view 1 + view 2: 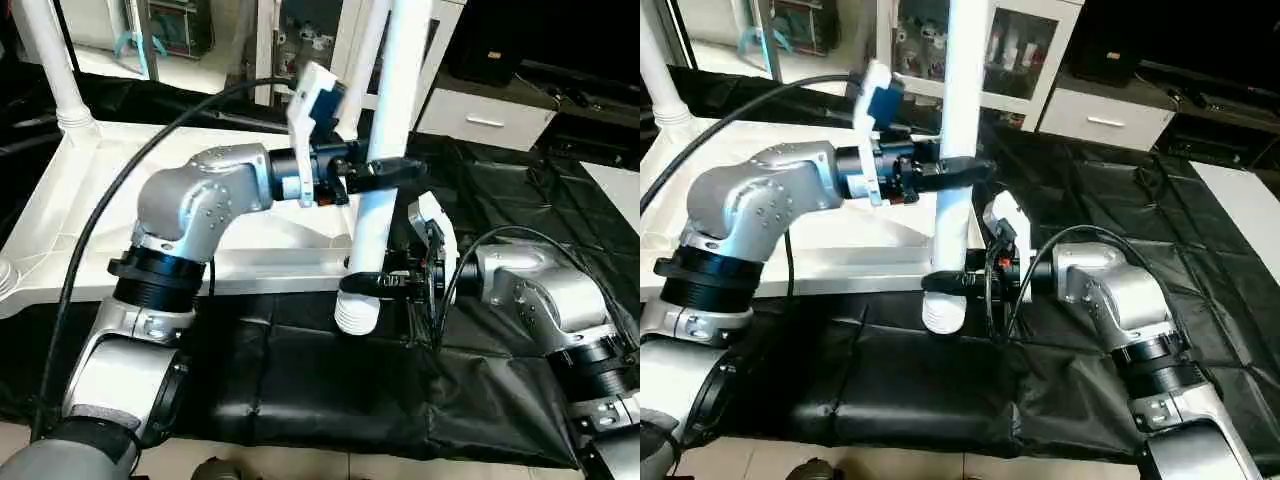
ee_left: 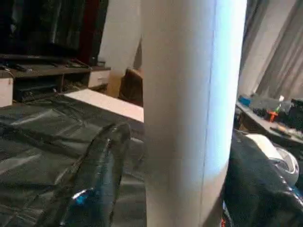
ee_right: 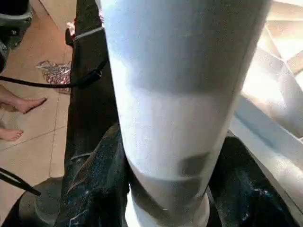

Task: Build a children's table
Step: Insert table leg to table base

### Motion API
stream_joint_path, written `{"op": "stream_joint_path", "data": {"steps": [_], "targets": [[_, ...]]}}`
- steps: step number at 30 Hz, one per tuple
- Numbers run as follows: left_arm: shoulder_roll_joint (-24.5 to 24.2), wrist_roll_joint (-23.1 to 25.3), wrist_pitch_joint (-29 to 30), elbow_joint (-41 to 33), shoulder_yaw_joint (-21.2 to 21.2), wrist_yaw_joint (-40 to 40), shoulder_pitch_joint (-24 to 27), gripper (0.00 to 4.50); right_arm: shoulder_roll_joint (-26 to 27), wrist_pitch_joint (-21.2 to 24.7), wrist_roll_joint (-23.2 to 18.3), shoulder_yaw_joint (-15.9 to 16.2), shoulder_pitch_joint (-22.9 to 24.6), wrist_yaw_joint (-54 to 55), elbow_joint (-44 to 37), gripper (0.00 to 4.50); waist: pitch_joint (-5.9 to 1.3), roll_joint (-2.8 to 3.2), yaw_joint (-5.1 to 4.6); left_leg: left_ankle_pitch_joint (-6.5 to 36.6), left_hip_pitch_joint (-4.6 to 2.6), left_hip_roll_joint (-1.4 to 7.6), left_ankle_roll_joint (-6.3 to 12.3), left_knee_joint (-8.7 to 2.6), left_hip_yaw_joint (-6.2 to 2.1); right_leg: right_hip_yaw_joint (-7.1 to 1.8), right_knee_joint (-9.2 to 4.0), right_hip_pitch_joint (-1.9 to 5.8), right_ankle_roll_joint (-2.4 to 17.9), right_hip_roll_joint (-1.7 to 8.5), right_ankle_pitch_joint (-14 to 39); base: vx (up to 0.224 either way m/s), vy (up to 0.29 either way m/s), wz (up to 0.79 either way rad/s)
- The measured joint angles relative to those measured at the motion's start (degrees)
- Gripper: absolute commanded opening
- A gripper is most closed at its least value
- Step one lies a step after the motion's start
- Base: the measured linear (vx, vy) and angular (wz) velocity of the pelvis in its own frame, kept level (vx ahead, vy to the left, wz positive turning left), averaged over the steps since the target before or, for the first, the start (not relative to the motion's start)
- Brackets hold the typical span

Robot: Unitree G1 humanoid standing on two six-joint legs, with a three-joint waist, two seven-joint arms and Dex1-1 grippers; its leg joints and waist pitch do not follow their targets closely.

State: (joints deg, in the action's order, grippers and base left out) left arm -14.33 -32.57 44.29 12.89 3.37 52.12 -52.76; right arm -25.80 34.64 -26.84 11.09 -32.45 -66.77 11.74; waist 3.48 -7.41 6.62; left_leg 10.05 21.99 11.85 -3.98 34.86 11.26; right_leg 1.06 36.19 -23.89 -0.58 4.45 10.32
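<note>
Left eye view: left pincer (image 1: 400, 168) and right pincer (image 1: 372, 283) both pinch 1 upright white leg (image 1: 385, 150).

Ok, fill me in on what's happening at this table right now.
The robot is holding one white leg upright with both grippers: the left gripper partway up, the right gripper near its ribbed lower end. The tabletop lies underside up on the black cloth, one leg already standing in each far corner.
</note>
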Motion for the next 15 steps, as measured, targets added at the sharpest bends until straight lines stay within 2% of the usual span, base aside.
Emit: {"op": "stream_joint_path", "data": {"steps": [3, 5, 7, 9, 13, 15], "targets": [[-0.04, -1.01, 0.41, 0.00, -1.21, -0.09, 0.01, 3.38, -1.01, -0.01, -0.37, -1.79, -0.85, 0.09, -0.04, 1.86, 0.00, 0.00, 0.22, -0.02, 0.01, -0.01, 0.02, 0.01, 0.00, 0.00, 0.00, 0.01, 0.02, 0.00, -0.01, 0.000, 0.000, 0.00], [-0.24, -1.65, 0.42, -0.06, -2.13, 0.04, 0.05, 3.65, -1.77, -0.17, -0.86, -4.49, -1.49, 0.86, 0.10, 1.86, 0.00, 0.00, 0.37, -0.02, 0.01, -0.01, 0.03, 0.02, 0.01, 0.00, 0.00, 0.01, 0.03, 0.00, -0.03, 0.000, 0.000, 0.00], [-0.32, -2.49, 0.19, -0.32, -3.41, 0.20, 0.51, 3.71, -2.17, -0.30, -2.30, -8.29, -2.47, 2.50, 0.82, 1.86, 0.00, 0.01, 0.40, -0.03, 0.00, -0.01, 0.02, 0.01, 0.01, -0.01, 0.00, 0.01, 0.04, 0.00, -0.04, 0.000, 0.000, 0.00], [-0.26, -2.89, -0.10, -0.68, -3.89, 0.33, 0.87, 3.74, -2.57, -0.44, -2.84, -10.41, -3.26, 3.27, 0.94, 1.86, 0.00, 0.01, 0.41, -0.04, -0.01, 0.00, 0.01, 0.01, 0.01, 0.01, 0.00, 0.02, 0.04, 0.00, -0.05, 0.000, 0.000, 0.00], [-0.16, -4.48, -1.40, -1.91, -5.56, 1.80, 2.75, 3.74, -2.41, -1.77, -2.76, -11.96, -3.50, 6.45, 1.86, 1.86, 0.02, 0.16, 0.25, -0.04, -0.01, -0.01, 0.01, 0.01, 0.01, 0.00, 0.00, 0.01, 0.05, -0.01, -0.06, 0.000, 0.000, 0.00], [-1.56, -2.84, -5.27, -2.05, -4.72, 2.80, 4.61, 3.74, -2.38, -3.28, -1.44, -13.17, -3.49, 9.81, 3.41, 1.86, 0.02, 0.17, 0.15, -0.06, -0.01, 0.00, -0.02, -0.01, 0.02, 0.02, 0.01, 0.01, 0.05, -0.02, -0.07, 0.000, 0.000, 0.00]]}}
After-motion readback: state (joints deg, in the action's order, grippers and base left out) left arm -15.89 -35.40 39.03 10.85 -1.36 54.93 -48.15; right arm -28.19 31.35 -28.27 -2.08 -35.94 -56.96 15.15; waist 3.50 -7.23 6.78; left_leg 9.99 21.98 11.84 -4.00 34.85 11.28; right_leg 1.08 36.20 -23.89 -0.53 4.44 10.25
